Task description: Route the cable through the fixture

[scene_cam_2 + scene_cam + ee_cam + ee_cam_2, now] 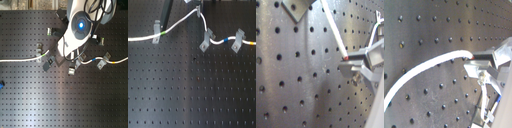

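A black perforated board (pixel 188 95) fills both exterior views, with a small blue object (pixel 2 84) lying near the second exterior view's left edge.

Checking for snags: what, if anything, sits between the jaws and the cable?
Nothing visible does. In both wrist views the cable runs straight into the gripper, its red-marked part already at the fingertips. Perforated board, metal clamps and another stretch of cable lie around it.
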